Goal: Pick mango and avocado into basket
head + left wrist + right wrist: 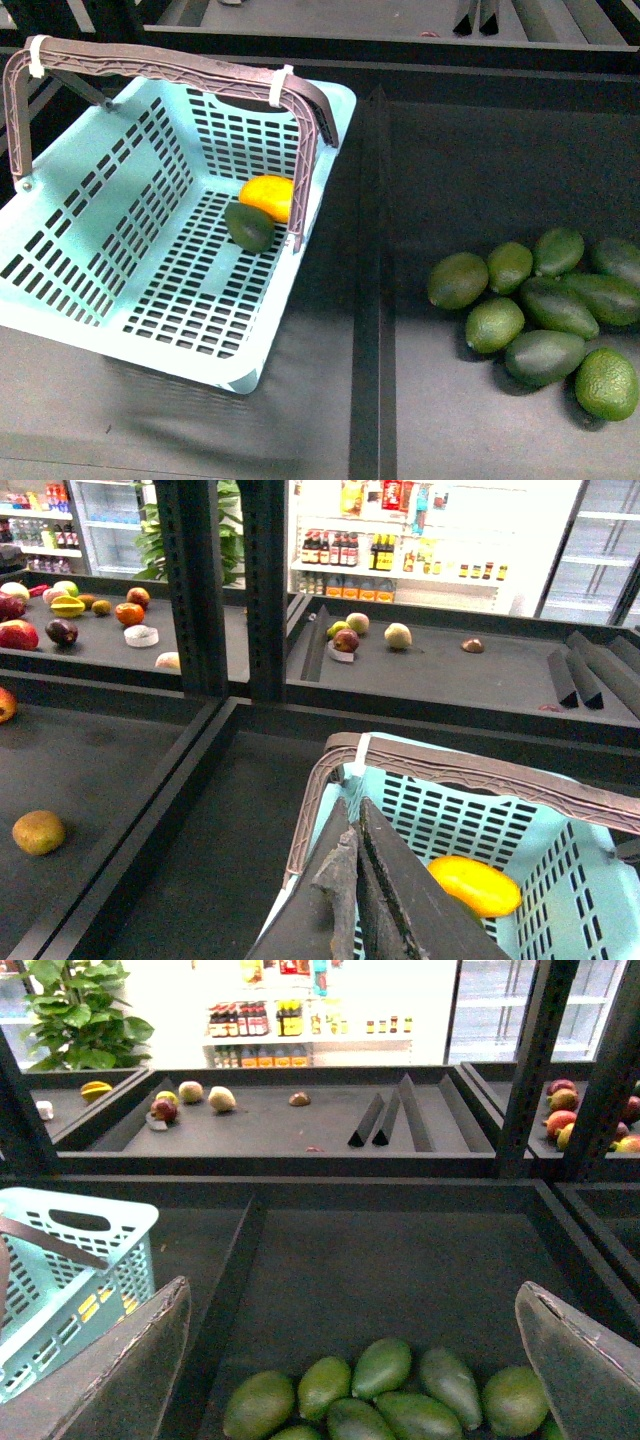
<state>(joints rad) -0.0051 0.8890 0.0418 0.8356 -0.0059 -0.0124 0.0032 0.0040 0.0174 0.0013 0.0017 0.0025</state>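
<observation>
Front view shows you the one basket [95, 235] with one mango [268, 195] and one avocado [248, 226] touching inside it, at least nine loose avocados [545, 310] to its right. Your left gripper [356, 865], closed and empty, hangs above the mango; your right gripper [350, 1360] gapes wide, empty.

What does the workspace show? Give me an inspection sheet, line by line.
Surface: dark shelf tray, divider beside basket.
Job's things: mango and avocado touching, inside teal basket.
Clutter: pile of loose avocados outside the basket.
Grippers: left gripper shut, empty, above the basket rim; right gripper open, empty, above the pile.
Cables: nothing seen.
Surroundings: store shelves with fruit, bottles, plant.
</observation>
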